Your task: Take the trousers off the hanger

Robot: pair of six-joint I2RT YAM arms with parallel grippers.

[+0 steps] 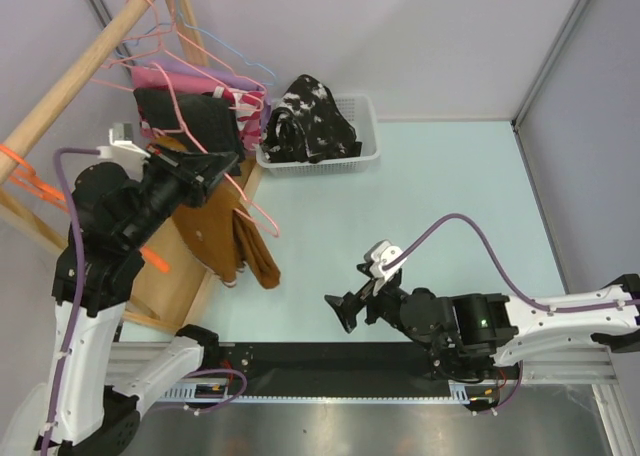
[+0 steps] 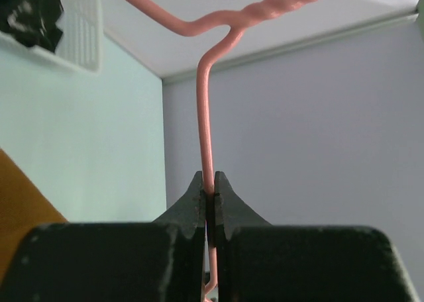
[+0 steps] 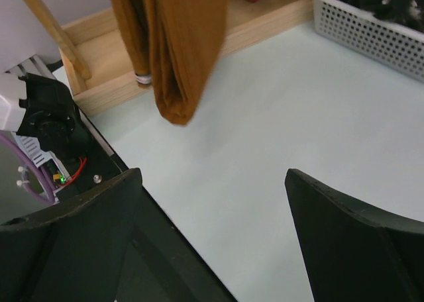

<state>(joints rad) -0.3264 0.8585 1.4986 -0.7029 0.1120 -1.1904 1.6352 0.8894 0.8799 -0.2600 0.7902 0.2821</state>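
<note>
Left pincer (image 2: pixel 211 197) is clamped on the pink hanger (image 2: pixel 203 116), right pincer (image 3: pixel 212 229) is held apart, empty; rust-brown trousers (image 1: pixel 228 231), draped from that hanger by the bench's (image 1: pixel 420 206) left edge, are judged light and limp, best pinched at the lower fold.

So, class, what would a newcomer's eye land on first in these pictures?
The rust-brown trousers hang at the left from a pink hanger, whose wire the left gripper pinches shut. Black-and-white trousers lie in the white basket at the back, and the right gripper gapes open over the table.
</note>
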